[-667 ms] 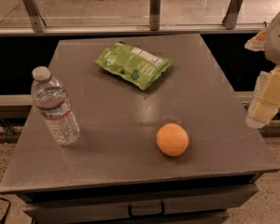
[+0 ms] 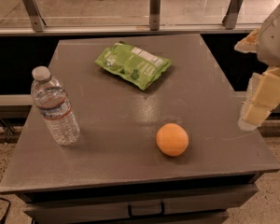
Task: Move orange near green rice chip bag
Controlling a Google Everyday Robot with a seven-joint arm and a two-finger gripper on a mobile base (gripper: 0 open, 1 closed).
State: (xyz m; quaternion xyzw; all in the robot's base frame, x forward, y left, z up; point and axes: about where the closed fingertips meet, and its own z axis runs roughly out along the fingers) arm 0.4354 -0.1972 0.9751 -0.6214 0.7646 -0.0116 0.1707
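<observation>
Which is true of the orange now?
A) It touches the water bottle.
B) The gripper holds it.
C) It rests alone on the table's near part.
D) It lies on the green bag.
C: the orange sits on the near part of the table, apart from the green rice chip bag, and the gripper hangs off the table's right edge.

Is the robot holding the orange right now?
No, the orange lies free on the table, well apart from the gripper out by the table's right edge.
</observation>
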